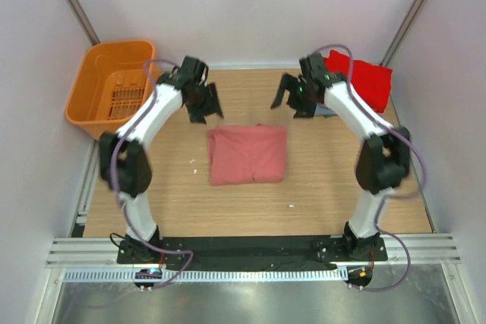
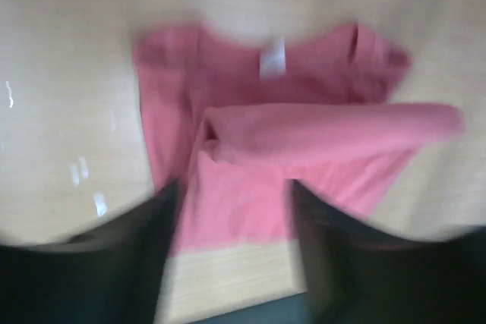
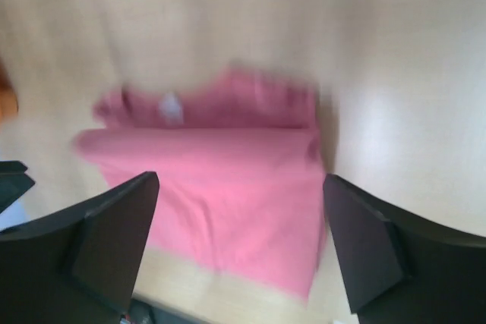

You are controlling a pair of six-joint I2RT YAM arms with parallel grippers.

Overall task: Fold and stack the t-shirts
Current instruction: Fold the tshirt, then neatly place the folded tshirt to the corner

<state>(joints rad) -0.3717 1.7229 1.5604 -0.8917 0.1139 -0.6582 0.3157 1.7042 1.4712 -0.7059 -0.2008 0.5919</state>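
Observation:
The salmon-pink t-shirt (image 1: 247, 154) lies partly folded in the middle of the table; it also shows in the left wrist view (image 2: 273, 134) with its white neck label (image 2: 272, 58), and in the right wrist view (image 3: 228, 180). A folded bright red t-shirt (image 1: 363, 79) lies at the back right on a grey-blue one (image 1: 328, 111). My left gripper (image 1: 205, 104) is open and empty above the table behind the pink shirt. My right gripper (image 1: 292, 99) is open and empty, raised behind the shirt's right side.
An orange plastic basket (image 1: 114, 85) stands off the table's back left corner. White walls close in the back and sides. The arm bases stand on a black rail at the near edge.

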